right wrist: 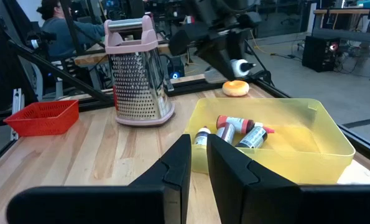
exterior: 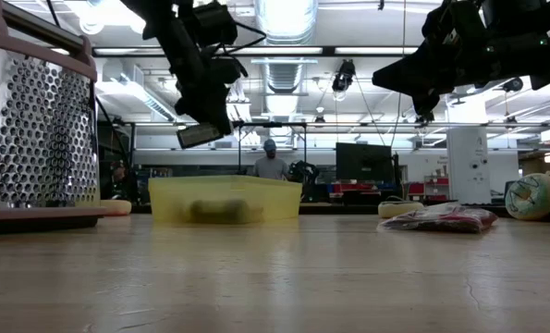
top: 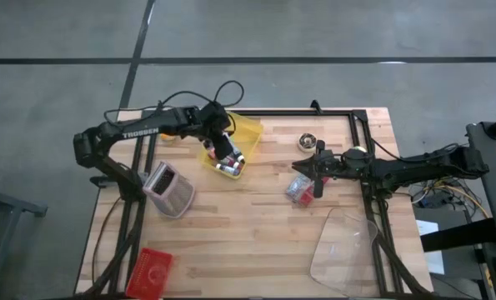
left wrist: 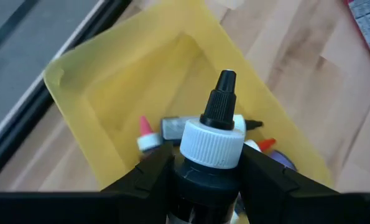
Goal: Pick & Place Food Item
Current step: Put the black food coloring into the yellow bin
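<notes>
My left gripper (top: pixel 224 152) hangs over the yellow bin (top: pixel 249 133) at the table's far middle, shut on a small dark bottle (left wrist: pixel 212 146) with a white ribbed cap and black nozzle. Several similar small bottles (right wrist: pixel 234 132) lie on the bin's floor. My right gripper (top: pixel 318 173) waits level at the right, shut and with nothing in it, above a red packet (top: pixel 298 190) that lies flat on the table. My left gripper pinches the bottle's dark body just below the white cap (left wrist: pixel 203 182) between its two fingers (left wrist: pixel 144 177). The fingers slant down from the table's left and grip across the bottle. It is lifted clear above the bin, nearly level, nozzle pointing to the table's far side.
A pink-topped metal grater (top: pixel 169 188) stands at the left, and a red basket (top: pixel 152 271) sits at the near left corner. A clear plastic container (top: pixel 343 246) lies near right. A small round item (top: pixel 308 143) rests far right of the bin. People are in the room behind.
</notes>
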Robot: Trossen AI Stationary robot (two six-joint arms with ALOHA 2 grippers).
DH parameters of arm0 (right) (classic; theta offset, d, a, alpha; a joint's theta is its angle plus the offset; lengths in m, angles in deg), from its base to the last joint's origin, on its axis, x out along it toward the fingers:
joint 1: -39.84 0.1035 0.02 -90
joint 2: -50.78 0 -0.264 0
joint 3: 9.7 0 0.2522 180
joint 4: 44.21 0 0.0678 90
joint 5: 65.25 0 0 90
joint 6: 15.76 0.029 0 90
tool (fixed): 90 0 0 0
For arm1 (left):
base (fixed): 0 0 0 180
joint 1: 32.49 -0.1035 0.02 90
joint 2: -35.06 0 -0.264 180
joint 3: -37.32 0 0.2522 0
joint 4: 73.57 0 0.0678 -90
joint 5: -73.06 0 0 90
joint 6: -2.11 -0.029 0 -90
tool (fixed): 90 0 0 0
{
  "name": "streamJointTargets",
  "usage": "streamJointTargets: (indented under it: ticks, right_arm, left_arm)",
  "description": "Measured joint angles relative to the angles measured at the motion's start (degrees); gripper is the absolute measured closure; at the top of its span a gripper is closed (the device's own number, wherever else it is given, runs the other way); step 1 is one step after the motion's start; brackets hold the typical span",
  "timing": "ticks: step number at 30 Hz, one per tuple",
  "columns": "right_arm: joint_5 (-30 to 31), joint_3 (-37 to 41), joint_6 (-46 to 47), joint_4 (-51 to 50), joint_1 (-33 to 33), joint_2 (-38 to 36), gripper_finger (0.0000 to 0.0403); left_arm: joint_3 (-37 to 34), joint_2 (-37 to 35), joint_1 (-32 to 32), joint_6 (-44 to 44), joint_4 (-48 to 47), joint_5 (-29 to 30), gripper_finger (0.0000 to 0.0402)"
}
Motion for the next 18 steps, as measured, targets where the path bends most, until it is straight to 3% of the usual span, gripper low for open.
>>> streamJointTargets:
  ticks: [10, 18]
  right_arm:
    - [0.0, 0.0, 0.0, 0.0, 0.0, 0.0, 0.0355]
    - [0.0, 0.0, 0.0, 0.0, 0.0, 0.0, 0.0355]
  left_arm:
    - [0.4, 5.1, -4.6, -2.2, 2.5, -2.7, 0.025]
    - [6.3, 10.8, -5.2, -5.6, 2.2, -4.8, 0.025]
